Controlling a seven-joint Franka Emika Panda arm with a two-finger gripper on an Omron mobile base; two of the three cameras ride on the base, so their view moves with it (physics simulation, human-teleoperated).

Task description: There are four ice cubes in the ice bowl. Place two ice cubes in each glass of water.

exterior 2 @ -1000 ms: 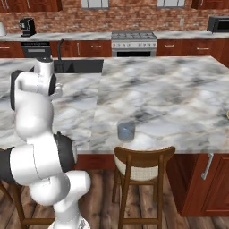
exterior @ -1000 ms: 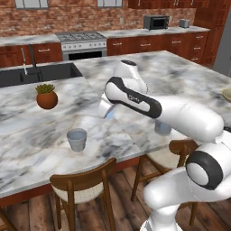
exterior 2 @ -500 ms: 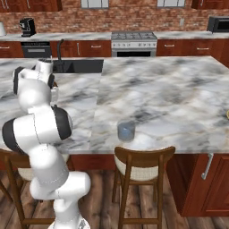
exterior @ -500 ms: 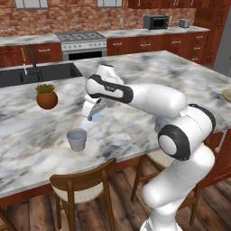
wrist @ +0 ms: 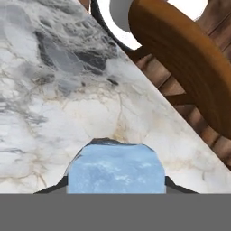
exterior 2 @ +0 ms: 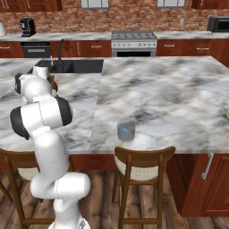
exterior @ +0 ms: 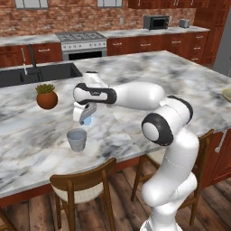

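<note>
gripper: the gripper (exterior: pixel 85 118), left of centre in the left base view, is clenched on one ice cube (exterior: pixel 87 120); in the hand view that ice cube (wrist: pixel 115 169) sits low in the middle between the finger tips.
position: it hangs just above and a little right of the near glass (exterior: pixel 77 140), not yet over its mouth as far as i can judge.
done: one cube is lifted and carried; whether any cube already lies in a glass, i cannot tell.
left: drop this cube, then fetch the others, by my reading.
glasses: two counted; the second glass (exterior 2: pixel 126 131) stands lower centre of the right base view, at the counter (exterior 2: pixel 170 103) edge.
ice cubes: one counted.
ice bowl: a tan rim (exterior: pixel 227 94) at the right edge, probably it.
plant pot: one (exterior: pixel 47 96), upper left.
chairs: two (exterior: pixel 83 187).
</note>
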